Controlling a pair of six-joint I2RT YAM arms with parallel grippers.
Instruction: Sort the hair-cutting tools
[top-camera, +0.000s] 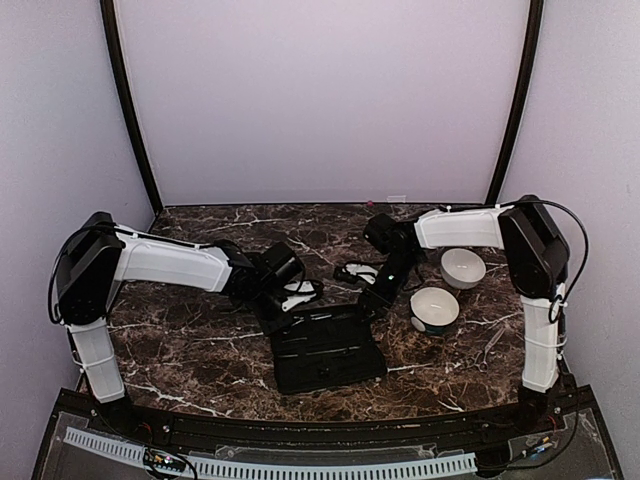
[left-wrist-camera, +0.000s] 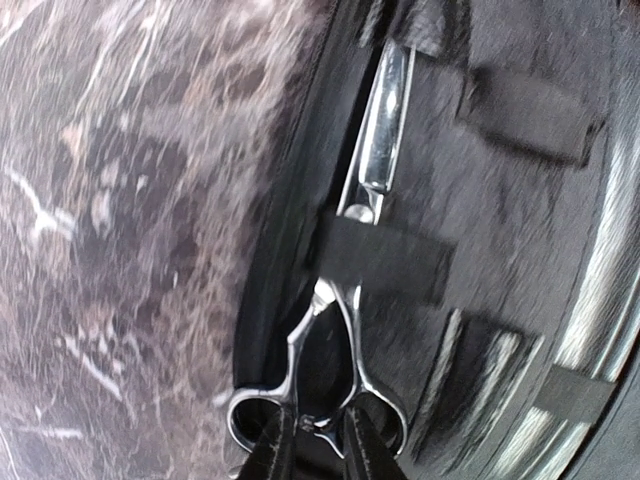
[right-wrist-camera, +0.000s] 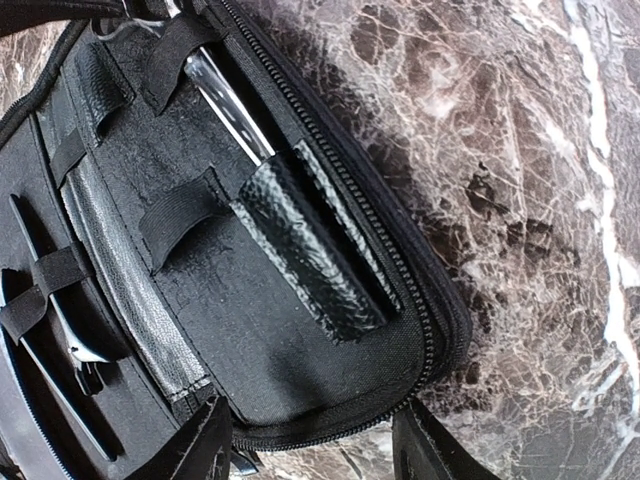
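the scissors (left-wrist-camera: 383, 120) lie inside the open black case (top-camera: 325, 350), along its left edge, with an elastic strap (left-wrist-camera: 385, 258) across their middle. their long axis runs almost straight ahead of the left gripper (left-wrist-camera: 318, 440): the two finger rings sit at the near end, right at its fingertips, and the blades point away up the case. the left gripper is drawn in narrow, its fingers lying over the inner sides of the two rings, and it looks to be pinching the scissors there, though the contact itself is partly hidden by the fingertips. since the strap crosses the axis, i judge that any coming move, whether seating the scissors deeper or drawing them out, has to run lengthwise along that line, not sideways. the left arm is plainly the nearer one. the right gripper (right-wrist-camera: 315, 445) is spread wide with nothing in it, its fingers straddling the zip edge at the opposite corner of the case, well apart from the rings. it hovers by a silvery tool in a textured sheath (right-wrist-camera: 310, 260). another loose pair (top-camera: 490, 345) lies on the table (top-camera: 200, 350) near the right arm's base, beyond the two white bowls (top-camera: 434, 308).
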